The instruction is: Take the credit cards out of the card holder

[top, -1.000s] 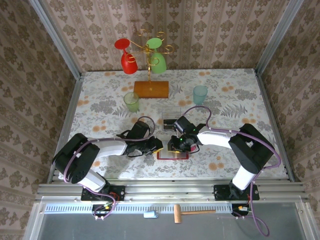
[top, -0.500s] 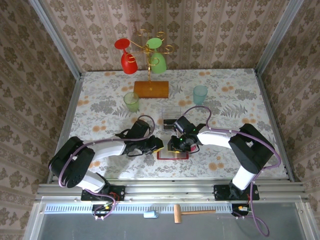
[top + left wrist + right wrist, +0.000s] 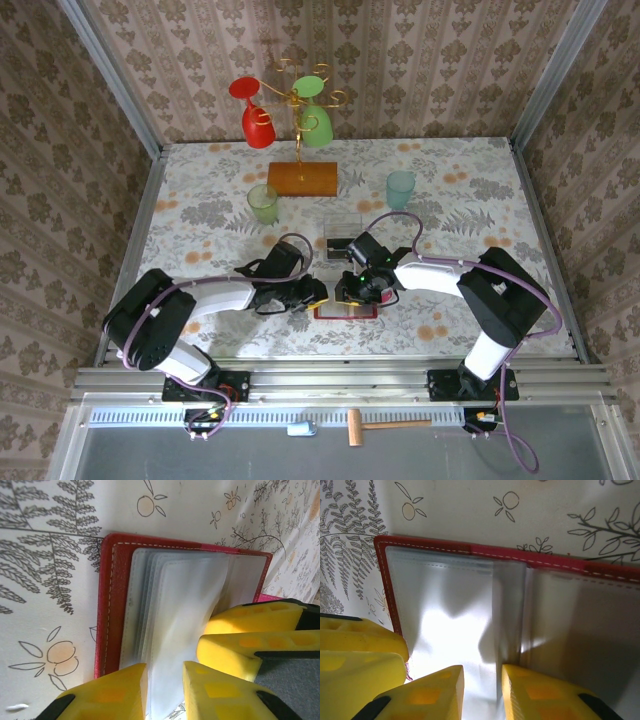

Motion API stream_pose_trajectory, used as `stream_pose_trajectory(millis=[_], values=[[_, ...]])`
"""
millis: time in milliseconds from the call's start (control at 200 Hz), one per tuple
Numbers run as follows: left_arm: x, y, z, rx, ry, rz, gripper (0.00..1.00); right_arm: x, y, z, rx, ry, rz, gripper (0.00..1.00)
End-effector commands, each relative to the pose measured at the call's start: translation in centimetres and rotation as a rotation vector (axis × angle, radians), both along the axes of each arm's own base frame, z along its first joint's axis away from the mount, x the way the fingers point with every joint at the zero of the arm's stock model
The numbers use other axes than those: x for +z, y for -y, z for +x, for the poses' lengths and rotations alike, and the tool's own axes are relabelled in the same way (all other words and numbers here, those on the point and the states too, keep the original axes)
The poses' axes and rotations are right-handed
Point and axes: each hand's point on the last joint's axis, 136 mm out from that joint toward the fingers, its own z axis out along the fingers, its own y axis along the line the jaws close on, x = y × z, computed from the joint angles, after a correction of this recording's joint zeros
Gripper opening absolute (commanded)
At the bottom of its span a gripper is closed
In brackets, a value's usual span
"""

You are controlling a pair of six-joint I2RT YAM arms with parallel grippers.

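Floral tablecloth [image 3: 200, 215] covers the table, where one red card holder [image 3: 107, 605] lies open with its clear sleeves fanned up. The left gripper [image 3: 165, 690] has its two yellow fingers part open over the card holder. The right gripper [image 3: 482, 690] is part open at the sleeves the same way from the opposite side, and the two grippers sit close beside each other over it. No credit cards can be seen in the sleeves. Just behind the card holder stands one clear box [image 3: 342, 243]. Farther behind it are two cups, a green cup [image 3: 263, 204] and a teal cup [image 3: 400, 188]. One stand [image 3: 302, 178] carries two goblets, a red goblet [image 3: 255, 118] and a green goblet [image 3: 317, 120].
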Motion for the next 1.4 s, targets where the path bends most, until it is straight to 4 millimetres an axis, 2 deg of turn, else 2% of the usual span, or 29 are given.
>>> stream_pose_trajectory(millis=[0, 270, 575, 865, 1075, 1395], values=[[0.2, 0.6, 0.0, -0.023, -0.006, -0.008, 0.26, -0.3, 0.9, -0.4, -0.004, -0.012, -0.031, 0.27], [0.0, 0.8, 0.0, -0.018, -0.012, -0.015, 0.25, -0.3, 0.9, -0.5, -0.005, -0.014, -0.029, 0.27], [0.6, 1.5, 0.6, -0.012, 0.004, -0.048, 0.18, -0.4, 0.9, -0.6, -0.003, -0.016, -0.025, 0.27], [0.7, 1.7, 1.2, -0.005, 0.014, -0.051, 0.22, -0.3, 0.9, -0.6, -0.004, -0.016, -0.022, 0.27], [0.9, 1.5, 1.6, -0.001, 0.023, -0.051, 0.22, 1.3, 1.0, -0.1, -0.013, 0.018, -0.005, 0.27], [2.3, 2.3, 2.1, -0.039, 0.055, -0.064, 0.23, 3.9, 3.2, 0.4, -0.054, 0.072, -0.014, 0.29]])
